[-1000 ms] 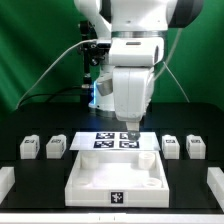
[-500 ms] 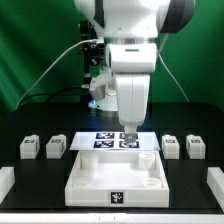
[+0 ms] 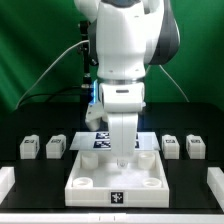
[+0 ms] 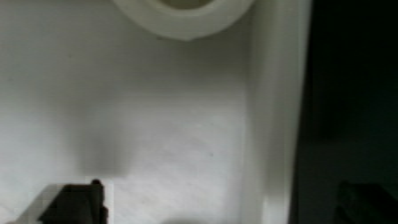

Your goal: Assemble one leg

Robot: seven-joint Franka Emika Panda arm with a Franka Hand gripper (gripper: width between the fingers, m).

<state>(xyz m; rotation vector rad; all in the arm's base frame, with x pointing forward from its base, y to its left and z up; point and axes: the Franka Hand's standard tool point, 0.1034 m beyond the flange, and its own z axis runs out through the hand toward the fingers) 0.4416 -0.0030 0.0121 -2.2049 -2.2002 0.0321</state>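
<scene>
Currently the gripper has come down from above the marker board and hangs just over the tabletop, near a round socket. No leg has been fetched yet. Both fingers show, and the jaws are spread. The nearest leg lies at 9 o'clock of the tabletop with a second; two more lie at 3 o'clock. No writing is legible, only square marker tags.

In the exterior view the pincer is too small to tell how its jaws stand. The arm hides the middle of the marker board behind the pincer. The wrist view is blurred: two dark fingertips are cut off by the picture's edge, and a round socket near the pincer shows only in part. Each leg flanking the pincer is too small for its printing to be read.
</scene>
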